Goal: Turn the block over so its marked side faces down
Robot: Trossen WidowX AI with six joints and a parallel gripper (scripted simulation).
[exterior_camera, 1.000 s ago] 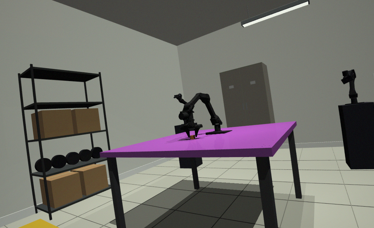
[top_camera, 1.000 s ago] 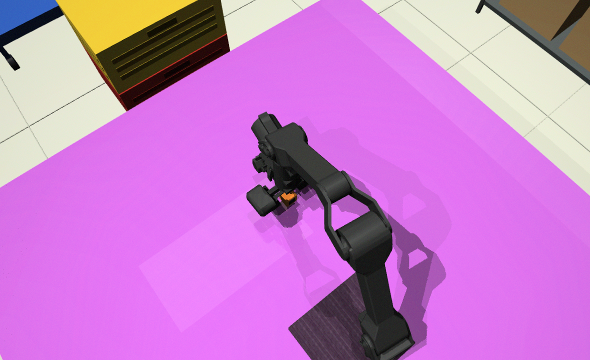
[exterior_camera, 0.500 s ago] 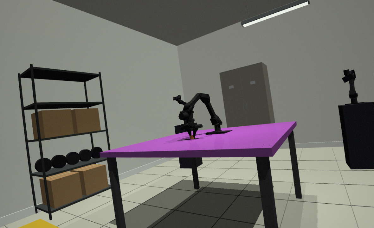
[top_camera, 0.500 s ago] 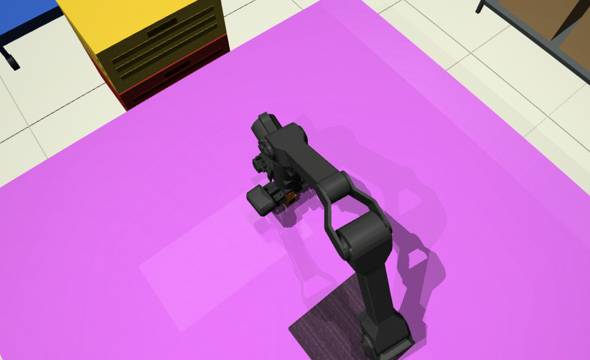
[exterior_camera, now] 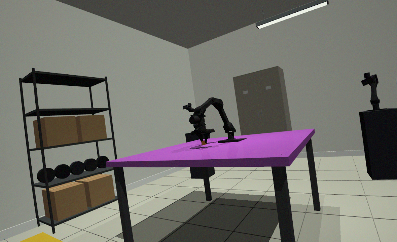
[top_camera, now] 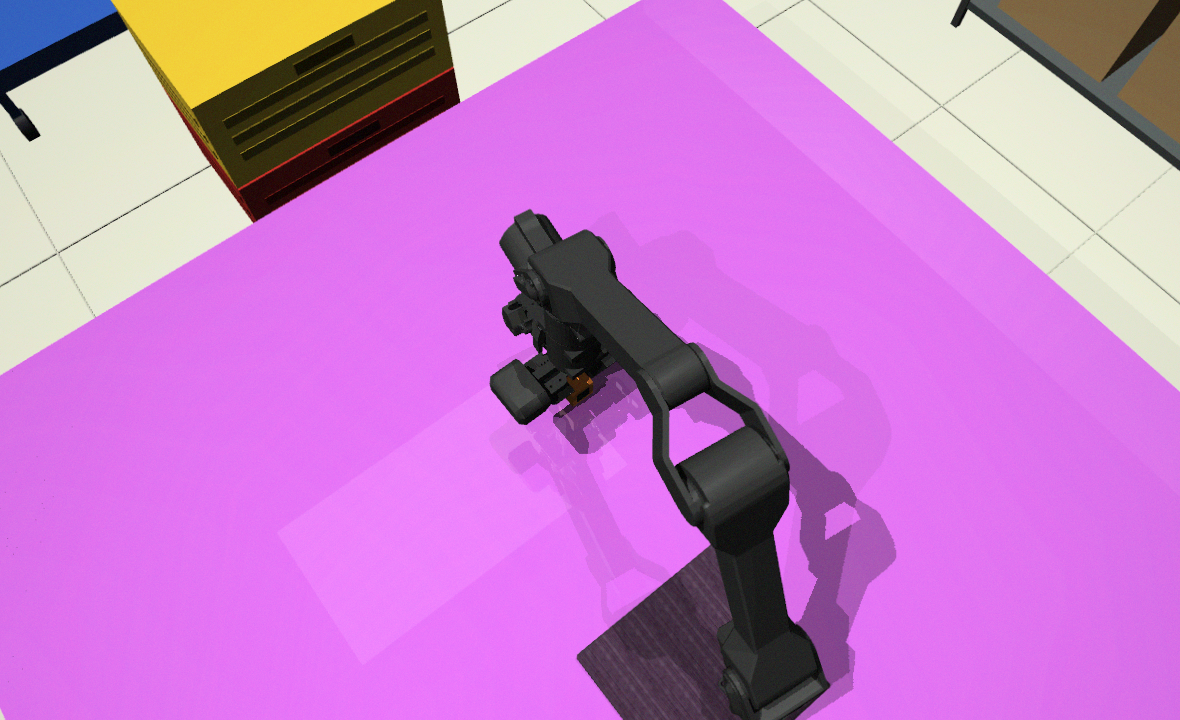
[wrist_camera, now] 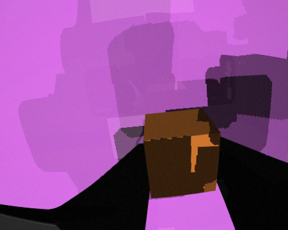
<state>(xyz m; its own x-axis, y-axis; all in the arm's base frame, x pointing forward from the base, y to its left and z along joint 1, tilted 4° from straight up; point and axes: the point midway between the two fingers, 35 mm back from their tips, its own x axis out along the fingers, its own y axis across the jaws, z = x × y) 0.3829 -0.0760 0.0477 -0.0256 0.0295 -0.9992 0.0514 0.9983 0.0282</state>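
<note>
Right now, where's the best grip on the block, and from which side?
On its two opposite side faces, from above, as the gripper has it: the block is a small cube, flat parallel sides between the fingers. I can't see the marked side.

This is a workshop or storeroom kind of place. A black metal shelving rack (exterior_camera: 69,144) against the left wall carries brown cardboard boxes (exterior_camera: 70,129) and a row of dark round weights (exterior_camera: 73,168). The floor (exterior_camera: 359,204) is pale tile, the walls (exterior_camera: 133,60) plain grey, with a strip light (exterior_camera: 291,14) on the ceiling. A tall grey cabinet (exterior_camera: 261,101) stands in the far corner. Off the counter's (top_camera: 218,402) far left corner sits a yellow and red drawer chest (top_camera: 308,98), with a blue cart (top_camera: 21,44) beside it.
</note>
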